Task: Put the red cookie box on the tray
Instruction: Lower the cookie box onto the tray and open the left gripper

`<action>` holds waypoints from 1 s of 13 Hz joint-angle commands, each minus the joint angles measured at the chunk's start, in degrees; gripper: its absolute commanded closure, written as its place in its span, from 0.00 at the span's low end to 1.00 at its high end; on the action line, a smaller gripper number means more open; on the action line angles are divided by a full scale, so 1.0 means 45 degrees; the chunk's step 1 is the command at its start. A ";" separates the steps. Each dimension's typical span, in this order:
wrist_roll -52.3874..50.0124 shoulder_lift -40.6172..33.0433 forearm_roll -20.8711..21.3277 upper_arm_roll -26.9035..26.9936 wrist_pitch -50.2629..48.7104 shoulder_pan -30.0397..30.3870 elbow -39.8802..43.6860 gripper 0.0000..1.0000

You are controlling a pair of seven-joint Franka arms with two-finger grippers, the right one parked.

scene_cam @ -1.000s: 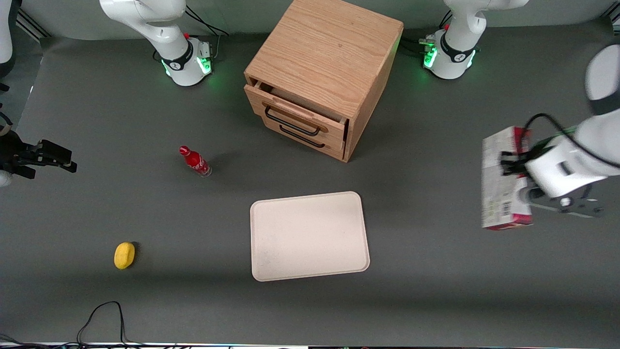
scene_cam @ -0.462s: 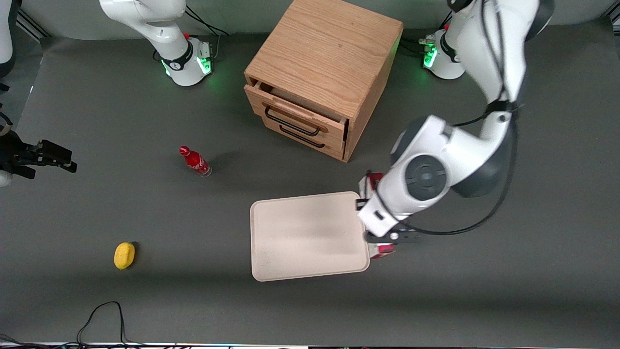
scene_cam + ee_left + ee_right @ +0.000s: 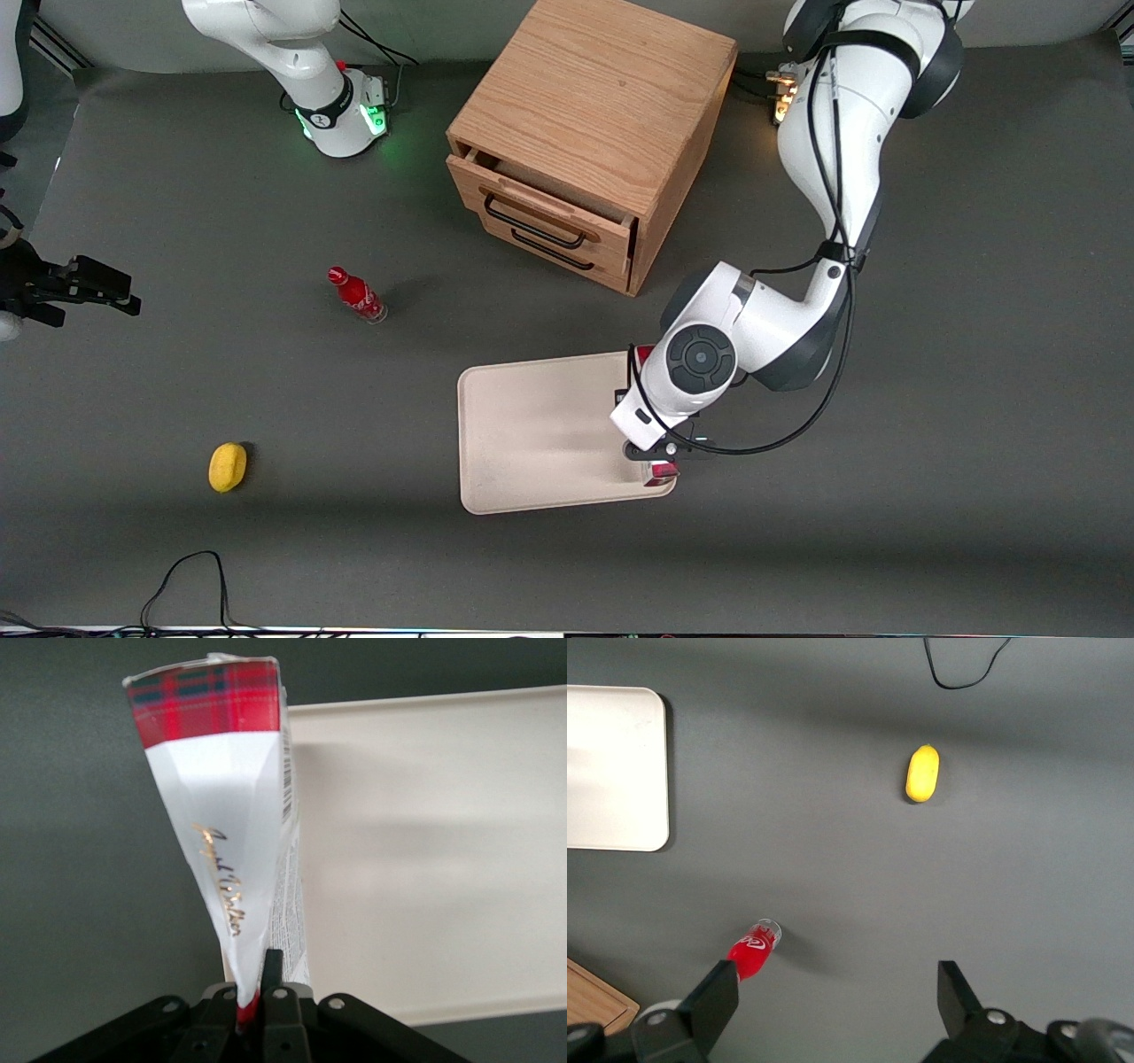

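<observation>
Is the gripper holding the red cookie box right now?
Yes, in the wrist view the gripper is shut on the red cookie box, above the edge of the tray.

Front view: gripper (image 3: 657,461) hidden under the working arm's wrist; only two red slivers of the red cookie box (image 3: 660,472) show past it. Wrist view: fingers (image 3: 272,970) cut off at their bases by the frame edge; the box's end between them is pinched out of sight (small print unreadable). Tray (image 3: 425,859) beside the fingers runs off frame.
</observation>
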 commanded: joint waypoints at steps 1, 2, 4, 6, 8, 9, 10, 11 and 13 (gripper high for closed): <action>-0.0296 0.0550 0.0170 0.0293 0.0155 -0.0303 0.0558 1.00; -0.0296 0.0570 0.0170 0.0293 0.0368 -0.0400 0.0422 1.00; -0.0296 0.0667 0.0170 0.0293 0.0448 -0.0401 0.0363 1.00; -0.0316 0.0726 0.0170 0.0293 0.0467 -0.0401 0.0362 1.00; -0.0297 0.0726 0.0170 0.0293 0.0506 -0.0401 0.0362 0.01; -0.0296 0.0726 0.0170 0.0293 0.0642 -0.0401 0.0324 0.00; -0.0296 0.0726 0.0170 0.0312 0.0701 -0.0401 0.0207 0.00; -0.0296 0.0707 0.0170 0.0312 0.0721 -0.0381 0.0206 0.00; -0.0296 0.0707 0.0170 0.0293 0.0721 -0.0401 0.0206 0.00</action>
